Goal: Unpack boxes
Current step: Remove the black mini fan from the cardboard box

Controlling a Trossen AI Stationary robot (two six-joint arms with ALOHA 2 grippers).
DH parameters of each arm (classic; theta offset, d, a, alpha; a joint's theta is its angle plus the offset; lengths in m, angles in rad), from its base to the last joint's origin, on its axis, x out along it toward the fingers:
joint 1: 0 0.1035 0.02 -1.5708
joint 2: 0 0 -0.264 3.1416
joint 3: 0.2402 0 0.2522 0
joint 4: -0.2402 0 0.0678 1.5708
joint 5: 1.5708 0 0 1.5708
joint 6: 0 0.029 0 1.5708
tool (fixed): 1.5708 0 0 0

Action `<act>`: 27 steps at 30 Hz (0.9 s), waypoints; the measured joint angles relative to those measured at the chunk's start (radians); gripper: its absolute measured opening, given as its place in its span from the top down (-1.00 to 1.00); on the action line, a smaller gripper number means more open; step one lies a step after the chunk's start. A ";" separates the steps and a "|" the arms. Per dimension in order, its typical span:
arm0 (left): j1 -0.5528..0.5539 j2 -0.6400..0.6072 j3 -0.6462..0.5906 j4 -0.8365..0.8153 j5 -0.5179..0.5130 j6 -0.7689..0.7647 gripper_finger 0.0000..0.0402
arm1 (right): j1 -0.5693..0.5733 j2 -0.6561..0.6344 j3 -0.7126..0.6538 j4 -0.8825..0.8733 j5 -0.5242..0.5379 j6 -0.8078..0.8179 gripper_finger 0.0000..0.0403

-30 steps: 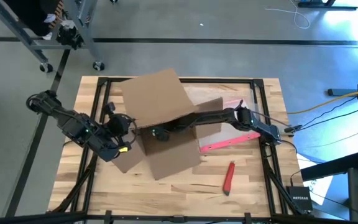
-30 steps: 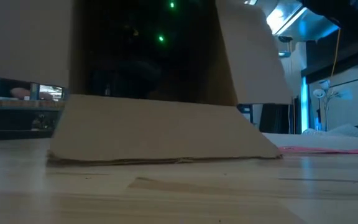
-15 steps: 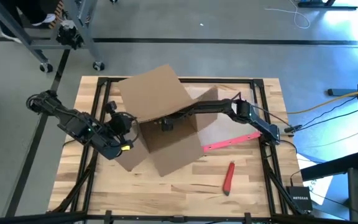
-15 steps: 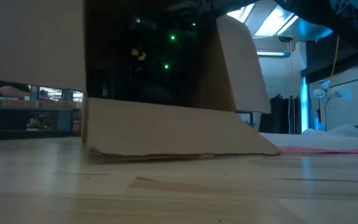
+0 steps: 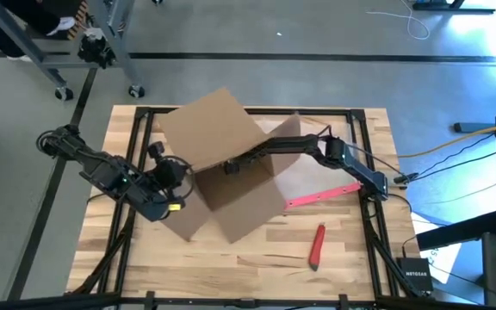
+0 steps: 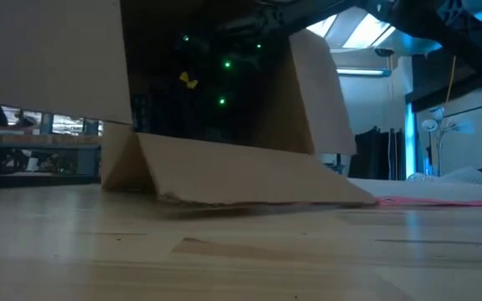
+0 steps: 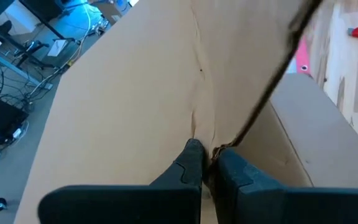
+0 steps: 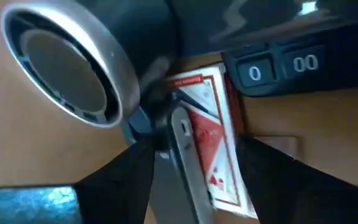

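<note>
1. Tabletop of pale wooden slats: bearing a plain brown cardboard box near its middle, sitting skewed, flaps spreading outward.
2. Seen from table height: tipping up on one side, with one flap slanting down and touching the wood.
3. Left gripper: pinching the thin edge of a box wall at the box's left side, jaws closing almost flat on the cardboard.
4. Right gripper: reaching from the right, over the rim and down into the open box; jaws standing part open, not yet gripping anything.
5. Showing in front of the right wrist camera, inside the box: a red-and-white packet, a round silver-rimmed barrel end and a dark item with white digits, all crowding close together.
6. Lying on the table to the right of the box: a clear pouch with a pink-red edge, and nearer the front edge, well apart from the box, a red cutter.
</note>
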 joint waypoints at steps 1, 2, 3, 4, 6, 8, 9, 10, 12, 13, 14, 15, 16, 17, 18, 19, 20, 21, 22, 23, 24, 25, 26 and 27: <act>0.000 0.000 0.000 0.000 0.000 0.000 0.98 | -0.006 0.003 0.001 -0.002 -0.017 0.001 -0.08; 0.000 0.000 0.000 -0.001 0.000 0.002 0.98 | -0.011 0.011 0.000 -0.021 -0.035 0.009 -0.08; 0.001 0.000 0.000 0.003 0.001 0.004 0.98 | -0.014 0.027 0.000 -0.032 -0.051 0.010 -0.08; 0.001 0.000 0.000 -0.001 0.004 0.004 0.98 | -0.014 0.033 0.001 -0.028 -0.054 0.010 -0.08; 0.001 0.000 0.000 0.003 -0.001 0.003 0.98 | -0.014 0.041 0.001 -0.057 -0.090 0.007 -0.08; 0.001 0.000 0.001 0.003 0.000 0.003 0.98 | -0.005 0.047 0.002 -0.069 -0.111 0.006 -0.08; 0.001 0.000 0.001 0.003 0.001 0.003 0.98 | -0.002 0.050 0.002 -0.073 -0.121 0.002 -0.08; 0.001 0.000 0.001 0.006 0.002 0.004 0.98 | -0.002 0.057 0.003 -0.078 -0.135 -0.001 -0.08; 0.000 0.000 0.001 0.009 0.001 0.003 0.98 | -0.002 0.059 0.003 -0.089 -0.159 -0.001 -0.07; 0.000 0.000 0.001 0.011 0.000 0.003 0.98 | -0.002 0.059 0.003 -0.095 -0.173 -0.002 -0.05; 0.000 0.000 0.001 0.012 0.000 0.004 0.98 | -0.002 0.059 0.003 -0.098 -0.190 0.000 -0.02; 0.000 0.000 0.001 0.013 -0.001 0.007 0.98 | -0.002 0.059 0.004 -0.101 -0.207 0.002 0.01; 0.000 0.000 0.002 0.013 -0.003 0.012 0.98 | -0.002 0.059 0.010 -0.108 -0.227 0.004 0.03; 0.000 0.000 0.002 0.013 -0.005 0.013 0.98 | -0.002 0.058 0.014 -0.113 -0.248 0.006 0.06; 0.000 0.000 0.002 0.011 -0.006 0.013 0.98 | -0.002 0.058 0.019 -0.118 -0.256 0.007 0.08; 0.000 -0.001 0.002 0.010 -0.005 0.013 0.98 | -0.002 0.059 0.021 -0.119 -0.255 0.010 0.09; 0.000 -0.001 0.002 0.011 -0.005 0.013 0.98 | -0.001 0.059 0.021 -0.117 -0.252 0.014 0.09; 0.000 -0.001 0.002 0.012 -0.005 0.014 0.98 | -0.001 0.059 0.020 -0.112 -0.247 0.021 0.09; 0.000 -0.001 0.002 0.012 -0.004 0.014 0.98 | -0.002 0.059 0.020 -0.106 -0.246 0.033 0.08; 0.000 -0.001 0.002 0.010 -0.003 0.014 0.98 | -0.002 0.061 0.019 -0.098 -0.246 0.037 0.06; 0.000 -0.001 0.002 0.010 -0.001 0.014 0.98 | -0.001 0.066 0.019 -0.090 -0.238 0.038 0.03; 0.000 -0.001 0.002 0.011 0.004 0.014 0.98 | -0.001 0.071 0.019 -0.078 -0.215 0.040 -0.01; 0.000 -0.001 0.002 0.007 0.008 0.014 0.98 | 0.002 0.074 0.018 -0.065 -0.183 0.048 -0.04; 0.000 -0.001 0.002 0.004 0.011 0.015 0.98 | 0.004 0.079 0.018 -0.060 -0.154 0.059 -0.09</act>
